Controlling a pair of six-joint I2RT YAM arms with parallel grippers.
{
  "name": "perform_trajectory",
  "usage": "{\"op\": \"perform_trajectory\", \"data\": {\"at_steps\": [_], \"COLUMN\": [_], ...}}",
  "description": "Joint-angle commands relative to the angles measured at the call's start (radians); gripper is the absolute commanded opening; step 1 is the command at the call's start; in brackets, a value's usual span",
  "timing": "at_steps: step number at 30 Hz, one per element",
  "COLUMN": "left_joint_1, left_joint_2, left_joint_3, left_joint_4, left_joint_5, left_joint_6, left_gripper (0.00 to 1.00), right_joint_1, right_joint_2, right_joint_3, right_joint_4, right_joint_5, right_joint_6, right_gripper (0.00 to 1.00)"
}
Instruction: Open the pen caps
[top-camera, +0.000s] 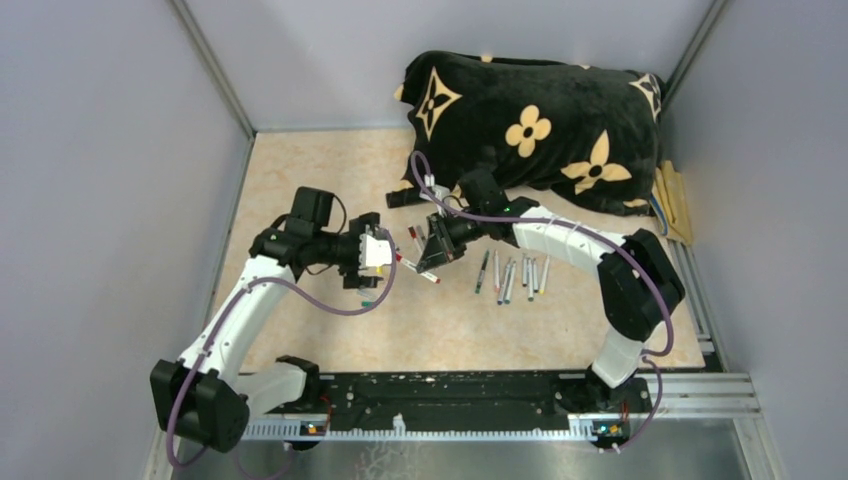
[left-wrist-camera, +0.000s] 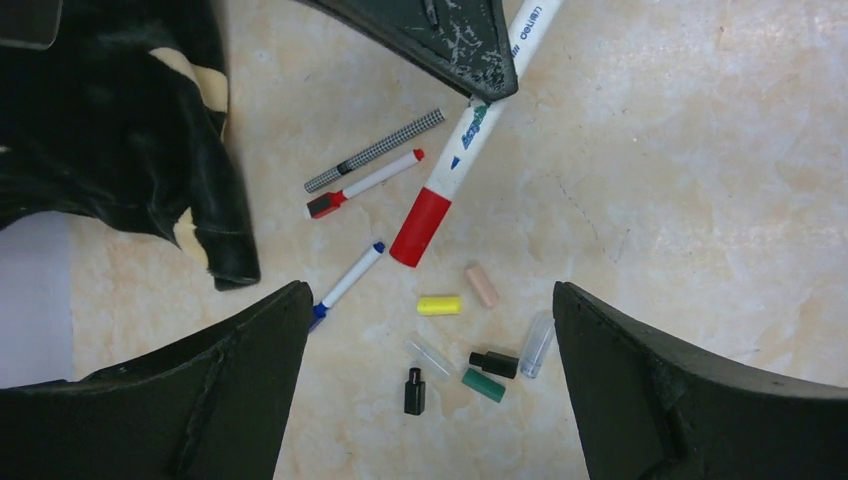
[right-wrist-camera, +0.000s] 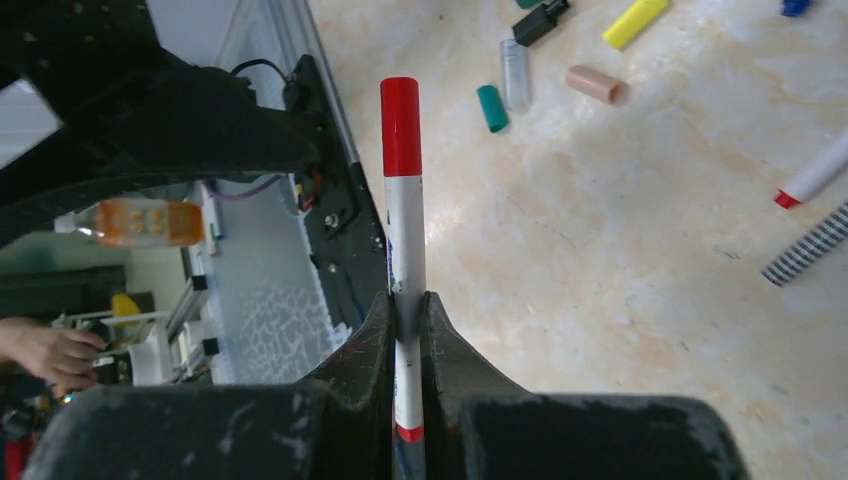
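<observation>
- Top external: right hand (top-camera: 430, 262) offering a red-capped pen (top-camera: 412, 265) toward left hand (top-camera: 382, 255) over the tabletop (top-camera: 330, 180); other pens (top-camera: 510, 278) lying nearby.
- Left wrist: left hand spread wide, gripping nothing; red cap (left-wrist-camera: 422, 227) just ahead, loose caps (left-wrist-camera: 439, 305) strewn beneath.
- Right wrist: right hand clamped on the barrel (right-wrist-camera: 405, 250), cap not yet off. Probably next: closing left hand round the red cap, then pulling straight along the barrel.

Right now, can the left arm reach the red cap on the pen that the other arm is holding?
Probably yes. The left gripper is open and points at the red cap, and nothing seems to be between them. The right gripper holds the pen by its barrel, away from the cap end.
</observation>
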Motion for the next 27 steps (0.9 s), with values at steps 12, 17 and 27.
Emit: {"op": "perform_trajectory", "data": {"at_steps": [12, 17, 27], "left_joint_1": [-0.165, -0.178, -0.191], "left_joint_2": [0.051, 0.041, 0.039], "left_joint_3": [-0.049, -0.053, -0.027], "left_joint_4": [-0.013, 0.007, -0.004], "left_joint_5": [-0.196, -0.228, -0.216], "left_joint_6": [0.1, 0.106, 0.099], "left_gripper": [0.48, 0.25, 0.11], "right_joint_1": [0.048, 0.049, 0.095], "right_joint_2": [0.074, 0.083, 0.11], "right_joint_3": [0.109, 0.096, 0.04], "right_joint_4": [0.016, 0.026, 0.216], "right_joint_5": [-0.164, -0.176, -0.195], "right_joint_6": [0.037, 0.039, 0.167], "right_gripper": [0.0, 0.0, 0.23]}}
